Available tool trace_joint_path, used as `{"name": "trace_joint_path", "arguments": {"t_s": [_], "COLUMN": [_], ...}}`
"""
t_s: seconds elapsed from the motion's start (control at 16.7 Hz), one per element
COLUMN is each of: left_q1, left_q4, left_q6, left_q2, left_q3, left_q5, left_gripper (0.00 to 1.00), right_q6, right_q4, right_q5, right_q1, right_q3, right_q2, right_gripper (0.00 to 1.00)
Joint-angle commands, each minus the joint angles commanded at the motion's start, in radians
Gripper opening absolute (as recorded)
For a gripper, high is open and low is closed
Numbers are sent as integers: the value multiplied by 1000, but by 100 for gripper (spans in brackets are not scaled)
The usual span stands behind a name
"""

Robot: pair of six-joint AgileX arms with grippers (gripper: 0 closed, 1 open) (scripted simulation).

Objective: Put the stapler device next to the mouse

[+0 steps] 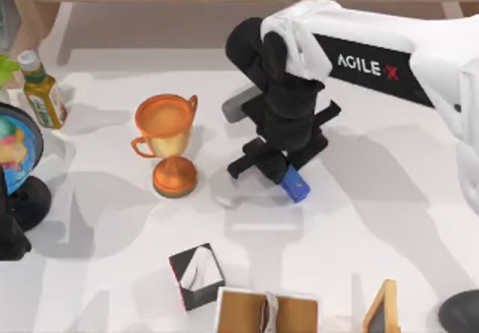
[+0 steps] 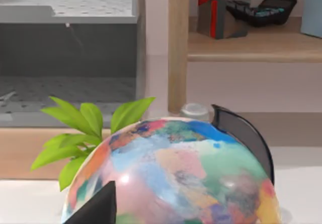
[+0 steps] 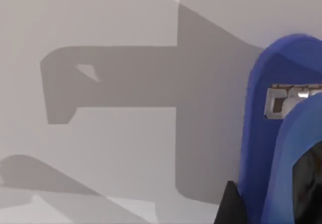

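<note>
The right gripper (image 1: 288,170) is at the middle of the bench (image 1: 374,221), its fingers just above the blue stapler device (image 1: 296,185). I think it should carry it level and low, then set it gently beside the mouse (image 1: 241,102), not on it

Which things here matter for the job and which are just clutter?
Job:
stapler
right gripper, over the stapler at table centre

Clutter:
trophy
globe
bottle
black-and-white box
plant
</note>
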State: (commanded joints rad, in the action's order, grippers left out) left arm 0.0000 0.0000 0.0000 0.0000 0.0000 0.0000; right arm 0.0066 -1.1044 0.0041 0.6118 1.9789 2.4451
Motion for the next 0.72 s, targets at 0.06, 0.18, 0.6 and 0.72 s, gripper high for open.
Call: {"name": "trace_joint_path", "arguments": {"t_s": [0.06, 0.18, 0.6, 0.72], "left_q1": [0, 0, 0, 0], "left_q4": [0, 0, 0, 0], "left_q6": [0, 0, 0, 0], "left_q2": [0, 0, 0, 0], "left_q3": [0, 0, 0, 0], "left_q5": [0, 0, 0, 0], "left_gripper": [100, 100, 100, 100], "right_q6": [0, 0, -1, -1], "right_q4": [0, 0, -74, -99], "right_q5": [0, 0, 2, 1], "right_q1": [0, 0, -3, -3], "right_q3": [0, 0, 51, 73], "right_q2": [0, 0, -17, -26], "right_gripper": [0, 0, 0, 0]}}
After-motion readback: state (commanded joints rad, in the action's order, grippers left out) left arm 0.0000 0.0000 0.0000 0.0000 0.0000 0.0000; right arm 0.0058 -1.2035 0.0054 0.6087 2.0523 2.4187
